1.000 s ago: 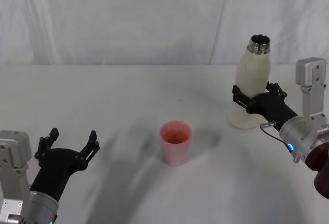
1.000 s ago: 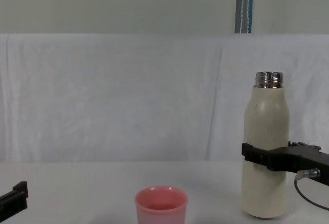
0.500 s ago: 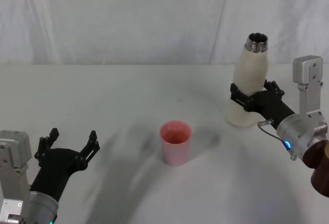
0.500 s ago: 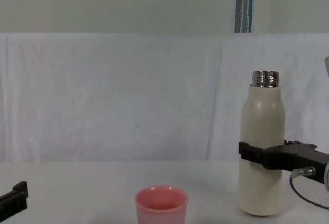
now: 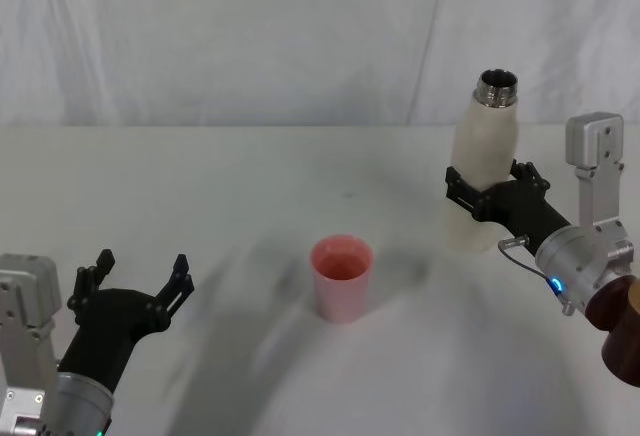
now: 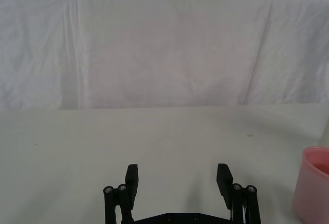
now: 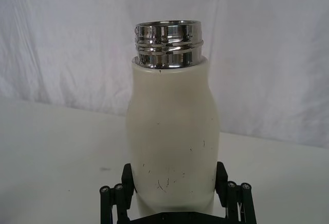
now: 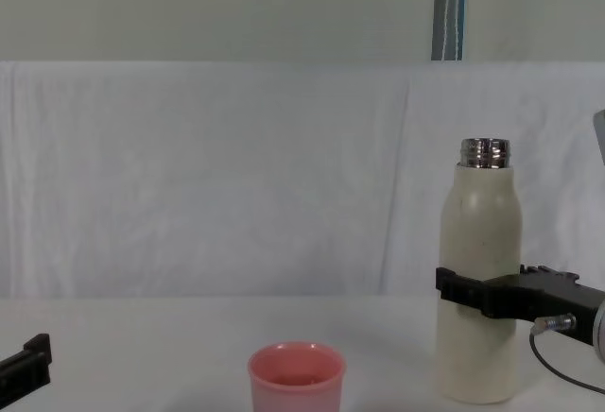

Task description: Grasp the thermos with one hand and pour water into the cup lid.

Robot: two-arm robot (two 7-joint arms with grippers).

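A white cloth-covered table [image 5: 250,176] seen from above, with a draped white backdrop behind.

At about 7 o'clock, near the front edge, the left gripper [image 5: 135,278] rests low and idle, its two black jaws spread apart with nothing between them. It seems parked out of the way, since the task needs one arm alone.

Just below the centre of the table stands the cup lid [image 5: 341,277], a small pink plastic cup, round-rimmed and slightly tapered, upright with its open mouth facing up. It sits well apart from both grippers, in open space where a stream of water could be aimed.

At about 2 o'clock from the cup, the thermos [image 5: 481,171] stands upright: a tall cream-white matte bottle with rounded shoulders and faint scuff marks on its body, topped by a shiny threaded steel neck with no cap. The right gripper [image 5: 484,196] is clamped around its lower body, one black jaw on each side. A hold this low probably keeps the neck clear for tipping toward the cup. Whether the base touches the table cannot be told.
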